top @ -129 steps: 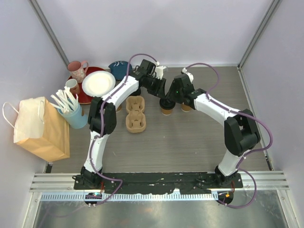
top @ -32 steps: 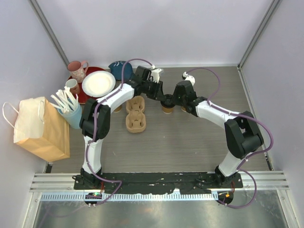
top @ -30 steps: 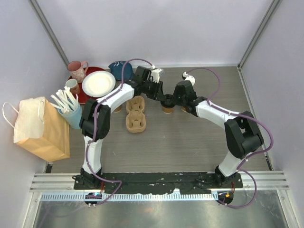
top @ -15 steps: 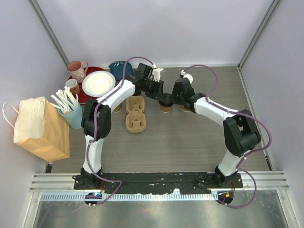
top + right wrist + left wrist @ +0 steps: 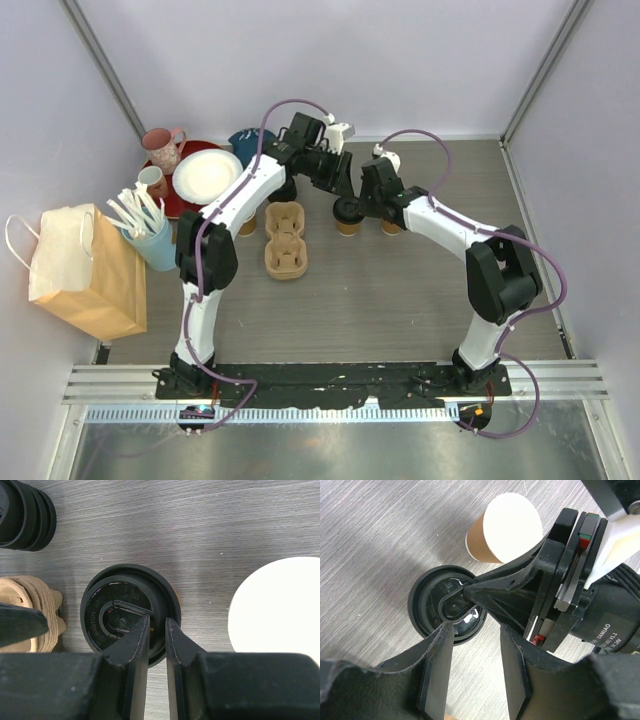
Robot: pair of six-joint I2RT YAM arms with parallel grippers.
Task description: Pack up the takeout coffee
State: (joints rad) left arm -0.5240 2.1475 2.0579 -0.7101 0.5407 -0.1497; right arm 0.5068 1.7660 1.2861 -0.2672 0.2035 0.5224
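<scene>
A takeout coffee (image 5: 349, 213), a tan cup with a black lid (image 5: 120, 615), stands on the table just right of the cup carrier (image 5: 284, 238). My right gripper (image 5: 157, 624) is over it, its jaws narrowed on the lid's near-right rim, one finger inside the rim and one outside. In the top view the right gripper (image 5: 357, 203) sits right at the cup. My left gripper (image 5: 475, 630) hangs above the lid (image 5: 440, 605) with its jaws open and bare table between them; in the top view the left gripper (image 5: 335, 183) sits behind the cup.
A lidless cup with cream inside (image 5: 391, 225) stands just right of the coffee. A paper bag (image 5: 85, 270), a blue cup of cutlery (image 5: 155, 240), a white plate (image 5: 207, 175) and a pink mug (image 5: 162, 148) are at the left. Another tan cup (image 5: 247, 226) shows partly beside the left arm.
The left gripper has opened and pulled up and back from the lidded cup. The right gripper has shifted onto the lid's rim and its jaws have narrowed.
</scene>
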